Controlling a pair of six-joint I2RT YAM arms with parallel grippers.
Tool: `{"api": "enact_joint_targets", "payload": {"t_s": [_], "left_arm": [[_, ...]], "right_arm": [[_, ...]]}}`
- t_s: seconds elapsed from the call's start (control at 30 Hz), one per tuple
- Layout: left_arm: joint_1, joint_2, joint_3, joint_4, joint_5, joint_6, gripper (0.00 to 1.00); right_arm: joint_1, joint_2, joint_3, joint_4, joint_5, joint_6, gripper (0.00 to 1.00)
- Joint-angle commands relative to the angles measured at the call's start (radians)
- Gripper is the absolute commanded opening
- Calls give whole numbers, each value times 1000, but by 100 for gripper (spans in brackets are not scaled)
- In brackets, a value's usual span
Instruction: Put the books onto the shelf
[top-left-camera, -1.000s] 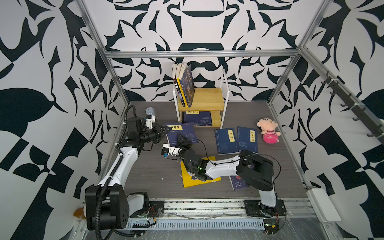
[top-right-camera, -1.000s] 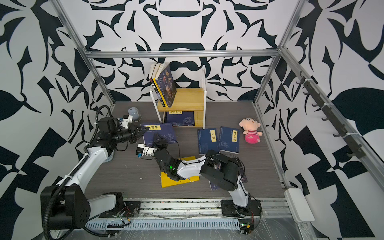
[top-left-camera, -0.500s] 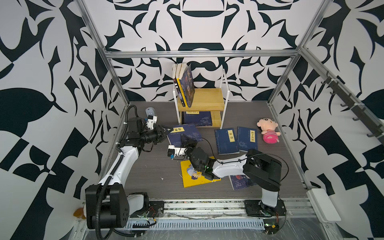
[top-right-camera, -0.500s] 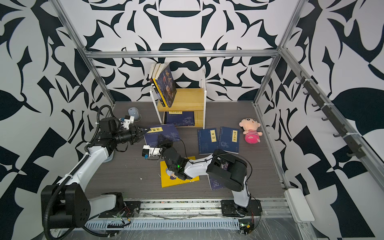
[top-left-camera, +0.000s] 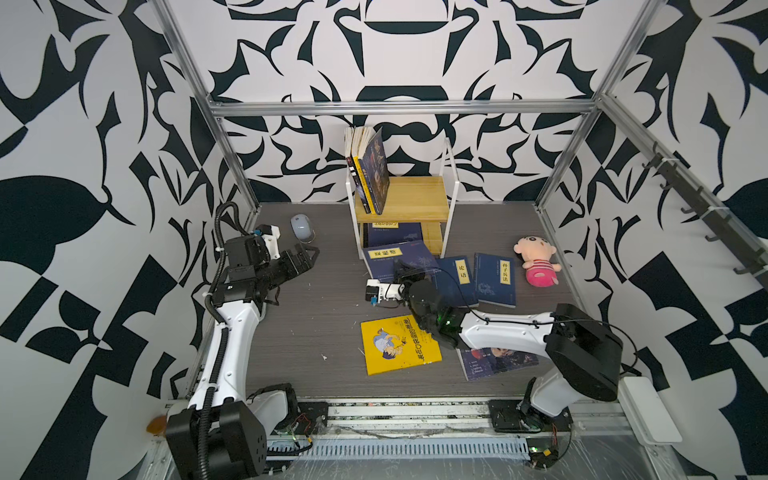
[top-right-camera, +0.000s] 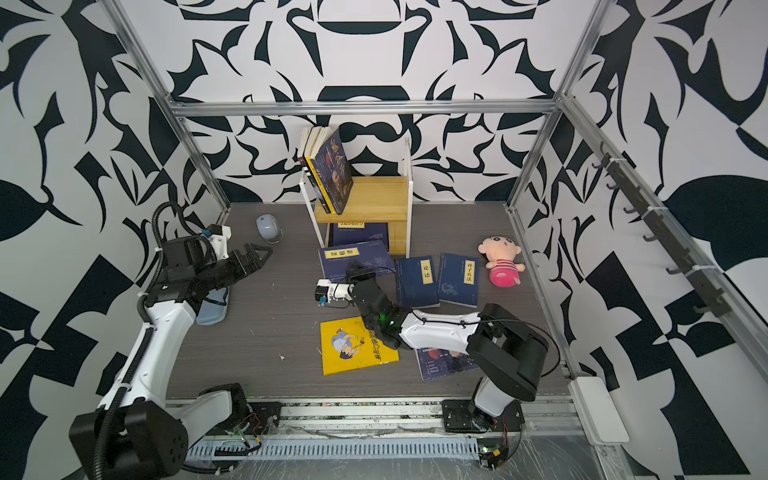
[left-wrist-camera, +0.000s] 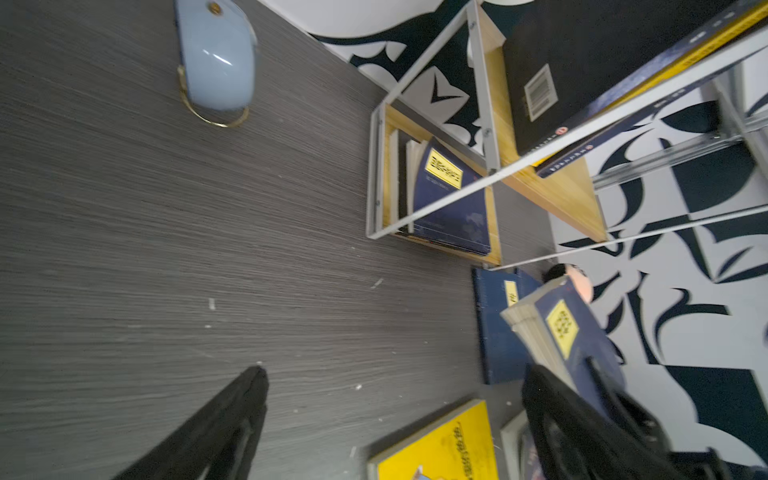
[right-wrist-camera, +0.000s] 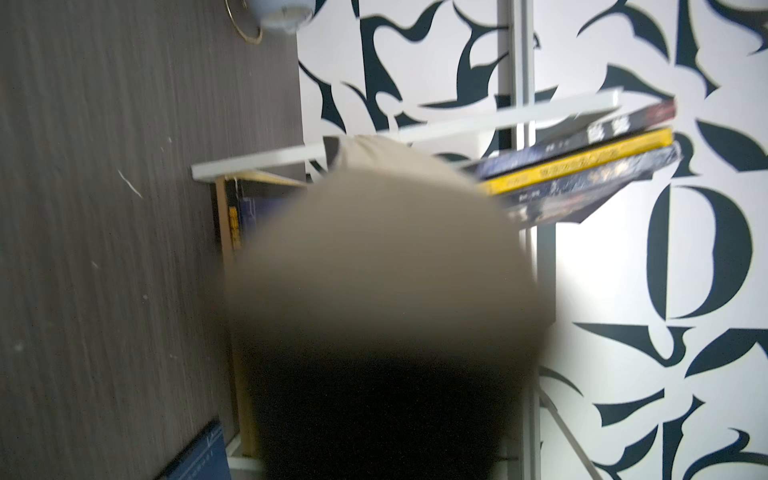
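- While the left gripper (top-left-camera: 312, 258) hangs spread wide and empty over the bare floor (top-left-camera: 324, 316) near the mouse (top-left-camera: 301, 226), the right gripper (top-left-camera: 405, 269) reaches across the middle to the front of the shelf (top-left-camera: 415, 195).
- Right gripper: its jaws are pressed together on the near edge of a navy book (top-left-camera: 390, 259) with a yellow label. That edge is raised, and the far edge is up off the table too.
- In the left wrist view the navy book (left-wrist-camera: 561, 328) shows its cream page block, tilted up off the floor. It shows behind the left gripper's right-hand finger, with both fingers well apart.
- In the right wrist view a tan blur of pages fills the centre, so the pinch itself cannot be seen there.
- The shelf stands against the back wall. The leaning books (top-left-camera: 372, 174) rest on the left end of its top board, tipped against the white frame.
- The lower books (top-left-camera: 392, 235) lie in the bottom tier.
- The navy pair (top-left-camera: 496, 278) lies flat side by side, just right of the navy book.
- The yellow book (top-left-camera: 399, 345) lies flat nearer the front, its corner beneath the right arm.
- The portrait book (top-left-camera: 494, 361) lies flat, partly hidden under that arm.
- The doll (top-left-camera: 536, 259) lies right of the navy pair, apart from it.
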Motion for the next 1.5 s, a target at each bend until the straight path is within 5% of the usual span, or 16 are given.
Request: {"api": "enact_joint_targets", "payload": {"t_s": [0.0,0.53,0.97,1.3,1.47], "left_arm": [[37,-28,19,-54,-72,94,100],[70,-67,-19,-24,-32,77,100],[75,-63,-26,-14,-22,67,100],[78,-62,-29,-10,-21,63,100],[78,-69,-33,-7,-21,63,100]], "right_arm": [[-54,7,76,-43,-7,13,0],[-173,385,428,-7,-23,-24,0],[-225,491,649,-562,-177,168,0],[-255,534,777,-747,-291,160,0],[-258,572,853,-825,-320,157,20]]}}
